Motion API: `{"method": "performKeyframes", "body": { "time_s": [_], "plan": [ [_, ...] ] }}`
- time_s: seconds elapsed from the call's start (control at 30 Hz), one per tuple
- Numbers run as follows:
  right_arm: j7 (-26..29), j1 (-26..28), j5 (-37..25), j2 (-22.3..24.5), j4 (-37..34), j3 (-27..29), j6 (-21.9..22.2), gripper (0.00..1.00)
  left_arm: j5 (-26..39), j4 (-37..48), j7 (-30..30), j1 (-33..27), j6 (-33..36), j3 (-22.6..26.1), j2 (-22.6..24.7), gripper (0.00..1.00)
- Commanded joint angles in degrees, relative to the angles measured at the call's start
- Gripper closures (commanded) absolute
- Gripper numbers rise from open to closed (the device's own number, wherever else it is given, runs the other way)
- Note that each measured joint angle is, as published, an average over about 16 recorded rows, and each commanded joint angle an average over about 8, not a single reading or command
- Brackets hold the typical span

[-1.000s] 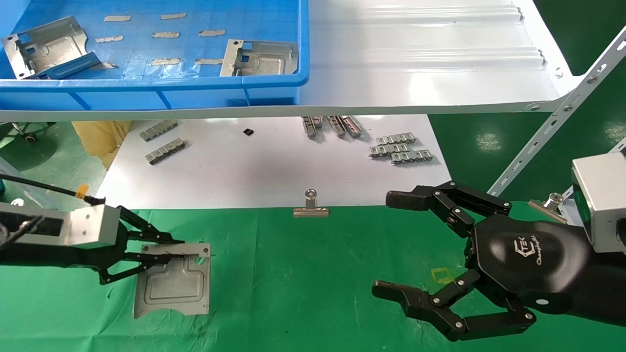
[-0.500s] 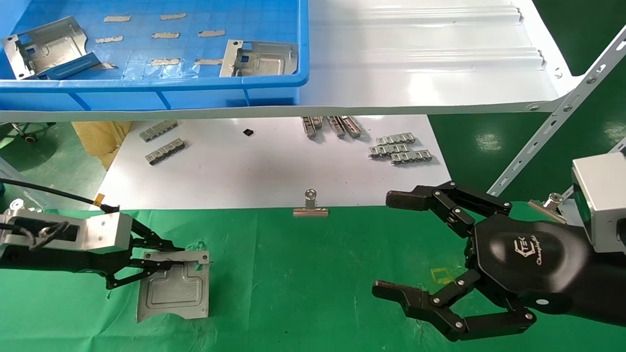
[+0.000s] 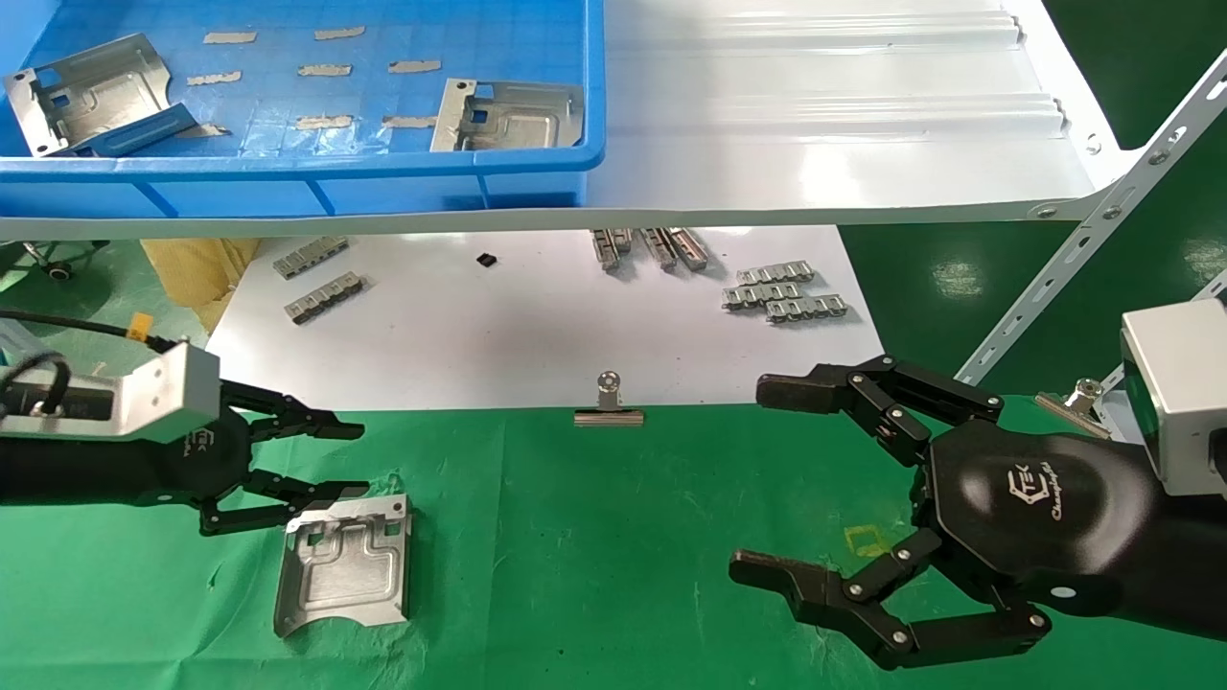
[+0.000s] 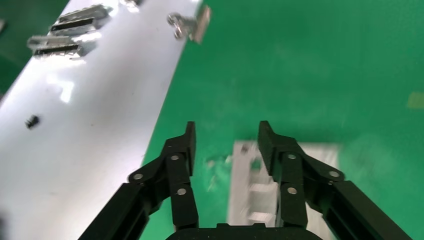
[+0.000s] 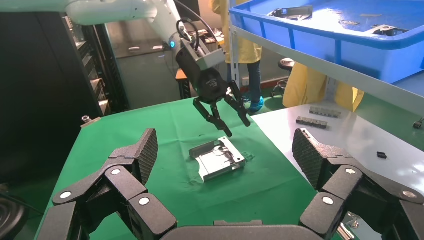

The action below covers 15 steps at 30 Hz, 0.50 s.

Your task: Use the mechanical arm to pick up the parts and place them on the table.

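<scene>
One silvery stamped part (image 3: 343, 563) lies flat on the green cloth table (image 3: 594, 556) at the front left; it also shows in the right wrist view (image 5: 217, 160) and, blurred, in the left wrist view (image 4: 280, 185). My left gripper (image 3: 351, 460) is open and empty, raised just above the part's far-left edge; it also shows in the right wrist view (image 5: 227, 119). Two more parts (image 3: 91, 91) (image 3: 508, 115) lie in the blue bin (image 3: 307, 172) on the upper shelf. My right gripper (image 3: 767, 479) is open and empty, parked over the cloth at the right.
A glossy white board (image 3: 537, 335) behind the cloth carries grey link strips (image 3: 784, 293) (image 3: 321, 283) and a small black piece (image 3: 487, 259). A silver binder clip (image 3: 609, 402) sits on the board's front edge. A white shelf (image 3: 824, 144) with a slanted perforated strut (image 3: 1083, 240) overhangs the back.
My left gripper has let go of the part and opened. The part now lies flat on the cloth. The right arm has not moved.
</scene>
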Motion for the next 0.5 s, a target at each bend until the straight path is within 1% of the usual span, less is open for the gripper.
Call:
{"method": "performKeyframes", "body": {
  "time_s": [0.03, 0.2, 0.5],
  "plan": [
    [0.0, 0.0, 0.0, 0.0, 0.0, 0.0, 0.0, 0.0, -2.5, 0.18, -2.77, 0.73, 0.84, -0.63, -0.53, 0.0],
    [0.0, -0.01, 0.01, 0.0, -0.01, 0.01, 0.01, 0.0, -4.74, -0.2, -4.21, 1.62, 0.95, -1.06, -1.03, 0.0],
    [0.0, -0.01, 0.0, 0.0, -0.01, 0.01, 0.01, 0.0, -3.54, -0.73, -3.51, 1.48, 0.84, -1.13, -0.88, 0.0]
  ]
}}
